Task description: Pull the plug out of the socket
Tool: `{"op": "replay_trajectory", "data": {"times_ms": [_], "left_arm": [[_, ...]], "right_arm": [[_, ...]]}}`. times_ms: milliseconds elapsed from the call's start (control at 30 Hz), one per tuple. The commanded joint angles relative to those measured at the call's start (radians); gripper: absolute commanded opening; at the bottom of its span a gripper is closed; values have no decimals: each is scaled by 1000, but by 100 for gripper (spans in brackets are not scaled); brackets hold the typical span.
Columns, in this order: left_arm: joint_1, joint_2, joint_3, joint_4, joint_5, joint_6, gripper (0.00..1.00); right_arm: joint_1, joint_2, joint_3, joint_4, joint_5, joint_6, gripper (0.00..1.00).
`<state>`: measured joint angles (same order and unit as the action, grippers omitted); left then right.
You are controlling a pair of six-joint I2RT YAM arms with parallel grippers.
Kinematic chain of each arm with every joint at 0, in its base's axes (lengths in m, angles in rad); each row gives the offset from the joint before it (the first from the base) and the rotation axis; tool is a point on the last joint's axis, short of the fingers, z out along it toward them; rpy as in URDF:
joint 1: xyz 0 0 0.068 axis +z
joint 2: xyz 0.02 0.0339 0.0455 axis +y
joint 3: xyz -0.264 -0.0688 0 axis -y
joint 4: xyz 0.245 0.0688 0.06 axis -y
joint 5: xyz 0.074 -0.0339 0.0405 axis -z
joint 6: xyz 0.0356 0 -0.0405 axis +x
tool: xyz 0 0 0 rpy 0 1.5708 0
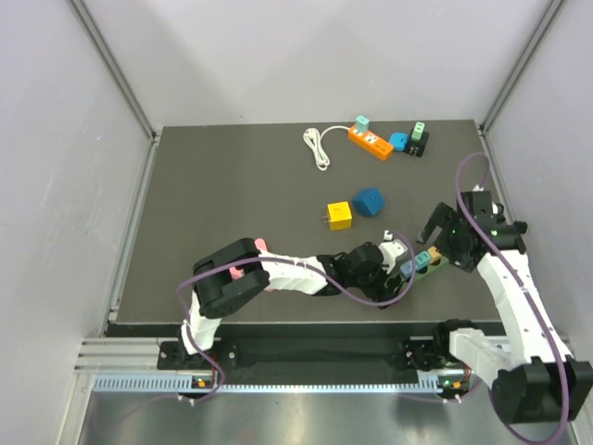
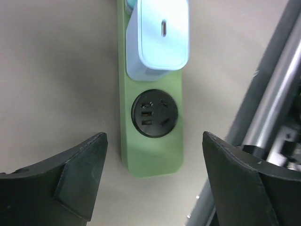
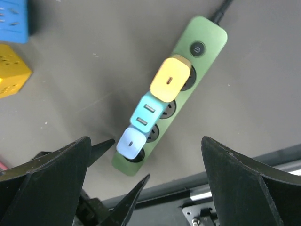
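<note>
A green power strip [image 3: 200, 70] lies near the table's front edge, also seen in the top view [image 1: 430, 266]. Three plugs sit in it in a row: yellow [image 3: 170, 79], cyan [image 3: 148, 115] and pale blue [image 3: 131, 143]. In the left wrist view the pale blue plug [image 2: 160, 37] sits just beyond an empty black socket [image 2: 154, 113] at the strip's end [image 2: 150, 155]. My left gripper [image 2: 153, 181] is open and empty, its jaws either side of that end. My right gripper [image 3: 146, 188] is open and empty, hovering above the strip.
An orange power strip [image 1: 371, 141] with plugs and a white cable [image 1: 318, 148] lies at the back. A yellow cube adapter [image 1: 339, 216] and a blue adapter [image 1: 371, 200] lie mid-table. The table's front edge and metal rail [image 3: 225, 188] are just beside the green strip.
</note>
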<state>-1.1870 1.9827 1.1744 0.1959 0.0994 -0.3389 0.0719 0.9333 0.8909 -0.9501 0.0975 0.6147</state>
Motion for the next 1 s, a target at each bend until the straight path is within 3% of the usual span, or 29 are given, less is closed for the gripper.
{"op": "replay_trajectory", "data": {"times_ms": [0, 133, 200, 233, 300, 600, 800, 867, 967], "left_arm": [[-10, 27, 15, 45, -15, 60, 85], [-17, 34, -15, 92, -13, 74, 81], [-25, 47, -18, 105, -23, 78, 77], [-31, 53, -16, 108, -24, 81, 76], [-40, 68, -7, 103, -35, 84, 71], [-85, 93, -19, 63, -222, 70, 49], [-91, 100, -16, 24, -267, 78, 22], [-92, 102, -19, 17, -264, 81, 7], [-91, 110, -18, 13, -256, 81, 0]], "right_arm": [[-66, 51, 55, -15, -88, -27, 100], [-164, 81, 51, 8, -157, -40, 98], [-187, 87, 49, 20, -170, -39, 90], [-190, 94, 49, 27, -154, -32, 78], [-198, 105, 57, 28, -139, -21, 72], [-215, 209, 92, 48, -157, 34, 73], [-216, 280, 100, 66, -163, 62, 68], [-216, 286, 86, 92, -162, 71, 67], [-216, 292, 56, 109, -131, 89, 65]]}}
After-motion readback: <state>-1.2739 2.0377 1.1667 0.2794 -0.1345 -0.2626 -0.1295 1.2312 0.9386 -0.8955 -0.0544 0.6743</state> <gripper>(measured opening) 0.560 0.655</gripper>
